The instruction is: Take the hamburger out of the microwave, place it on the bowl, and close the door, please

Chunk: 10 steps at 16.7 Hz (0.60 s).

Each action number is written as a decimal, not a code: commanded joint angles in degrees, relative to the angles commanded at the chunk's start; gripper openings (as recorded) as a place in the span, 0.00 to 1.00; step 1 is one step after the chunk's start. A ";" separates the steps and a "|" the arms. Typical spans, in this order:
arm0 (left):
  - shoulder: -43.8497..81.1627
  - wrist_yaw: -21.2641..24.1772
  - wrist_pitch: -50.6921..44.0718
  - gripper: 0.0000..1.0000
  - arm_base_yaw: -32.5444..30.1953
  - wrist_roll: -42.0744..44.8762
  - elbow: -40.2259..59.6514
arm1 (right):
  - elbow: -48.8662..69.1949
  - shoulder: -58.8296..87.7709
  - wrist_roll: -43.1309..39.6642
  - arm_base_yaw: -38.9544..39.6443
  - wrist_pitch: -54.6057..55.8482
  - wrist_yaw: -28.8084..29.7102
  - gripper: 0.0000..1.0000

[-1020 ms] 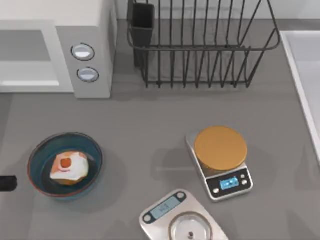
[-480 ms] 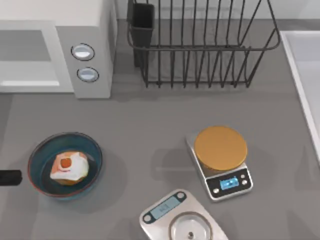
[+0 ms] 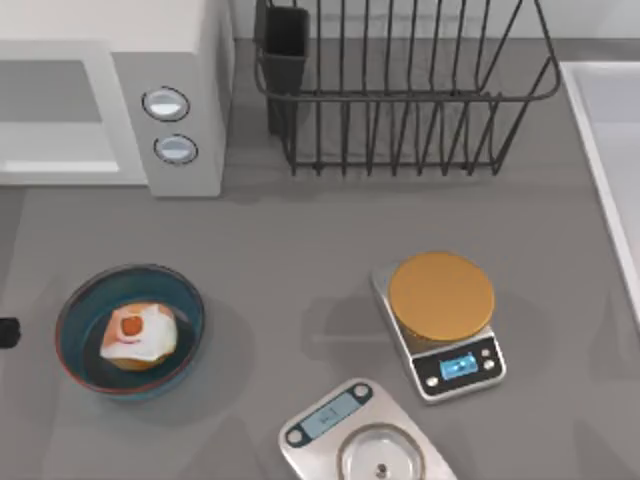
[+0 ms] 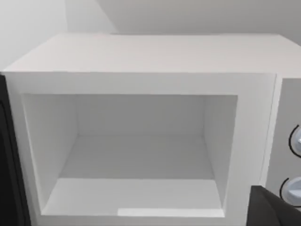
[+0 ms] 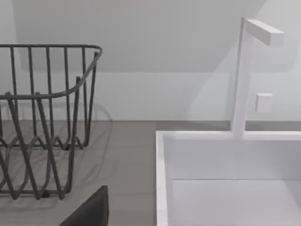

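Open tabletop (image 3: 300,260) between bowl (image 3: 75,300) and scales (image 3: 440,325); microwave (image 4: 141,61) cavity unobstructed.

probably a kitchen: microwave (image 3: 120,90), dish rack (image 3: 400,85), sink (image 5: 225,179)

The displays on both scales (image 3: 443,325) carry no readable text.

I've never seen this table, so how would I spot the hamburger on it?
Start at the boxy white microwave at the table's far left corner. In front of it sits a round blue bowl with a reddish-brown rim. The small whitish-tan hamburger lies inside, its orange-red patch unlike the flat orange scale disc farther right.
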 joint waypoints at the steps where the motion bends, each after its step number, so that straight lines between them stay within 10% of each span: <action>1: 0.09 0.12 0.10 0.00 0.12 0.00 -0.01 | 0.00 0.00 0.00 0.00 0.00 0.00 1.00; 10: 9.13 4.66 -5.90 0.00 7.36 6.62 8.62 | 0.00 0.00 0.00 0.00 0.00 0.00 1.00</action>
